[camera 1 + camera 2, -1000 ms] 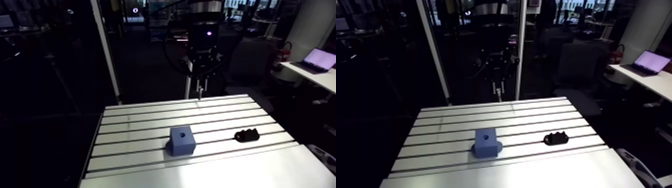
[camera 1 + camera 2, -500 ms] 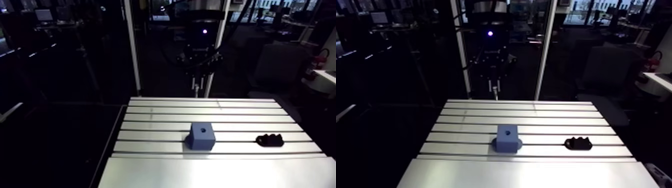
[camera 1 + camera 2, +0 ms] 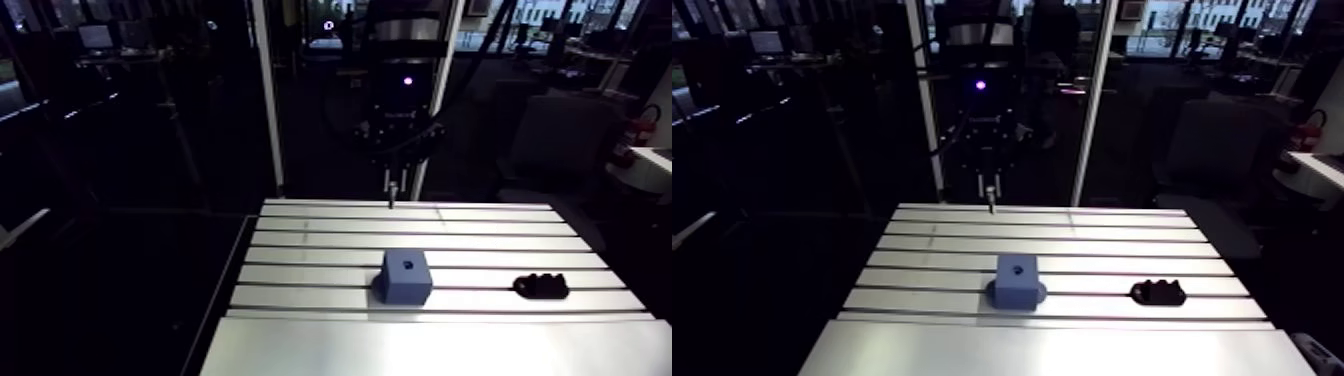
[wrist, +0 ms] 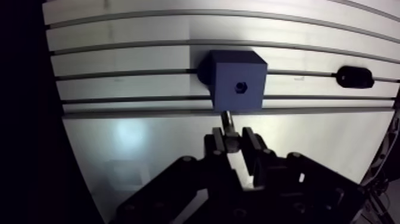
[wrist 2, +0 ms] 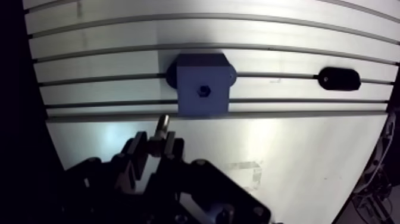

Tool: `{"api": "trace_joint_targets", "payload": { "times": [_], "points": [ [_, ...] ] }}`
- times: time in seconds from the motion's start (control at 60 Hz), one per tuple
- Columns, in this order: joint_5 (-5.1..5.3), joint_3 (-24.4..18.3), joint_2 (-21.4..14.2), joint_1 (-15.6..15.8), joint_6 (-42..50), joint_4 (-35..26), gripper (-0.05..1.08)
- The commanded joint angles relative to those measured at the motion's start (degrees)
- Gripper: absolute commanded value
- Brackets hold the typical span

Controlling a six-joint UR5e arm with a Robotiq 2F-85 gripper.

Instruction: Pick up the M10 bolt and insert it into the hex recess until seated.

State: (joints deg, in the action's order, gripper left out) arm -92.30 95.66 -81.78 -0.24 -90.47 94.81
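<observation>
- Plainly, the M10 bolt point(image 4: 227, 121) is held in the gripper point(image 4: 233, 140), clamped between its two fingers point(image 4: 216, 143), with its pale metal shank sticking out past the fingertips.
- The jaws are closed on the bolt, one dark finger on each side, with only the bolt's width between them.
- In the wrist view the shank points towards the blue block point(image 4: 238, 80), which lies just ahead of the gripper.
- In the arm view the gripper hangs over the far edge of the table point(image 3: 330, 345), with the bolt upright below it.
- The block is a matte cube with a rounded base showing at its foot. It stands near the middle of the table, nearer than the gripper.
- The hex recess point(image 4: 240, 86) is a small dark hole in the middle of the block's top face.
- A black piece point(image 3: 541, 286) lies right of the block and well apart from it. It is low and lumpy, and its exact form is hard to make out.
- The table is silvery aluminium with dark slots running left to right, and its near strip is smooth.
- The bolt's head is hidden between the fingers, and its thread cannot be made out.
</observation>
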Motion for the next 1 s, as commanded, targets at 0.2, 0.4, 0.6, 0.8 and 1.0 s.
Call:
{"api": "trace_joint_targets", "payload": {
  "times": [0.2, 0.4, 0.6, 0.8, 1.0],
  "points": [
    [-0.46, 3.0, 0.2, -1.6, -3.1, 2.6, 0.74],
    [-0.99, 5.1, 0.1, -2.9, -4.7, 3.3, 0.74],
    [-1.14, 6.6, 0.1, -3.8, -5.7, 6.4, 0.74],
    [-1.08, 7.4, 0.2, -4.9, -7.7, 7.1, 0.74],
    [-0.9, 8.0, 0.7, -4.9, -9.0, 8.9, 0.74]
  ]
}}
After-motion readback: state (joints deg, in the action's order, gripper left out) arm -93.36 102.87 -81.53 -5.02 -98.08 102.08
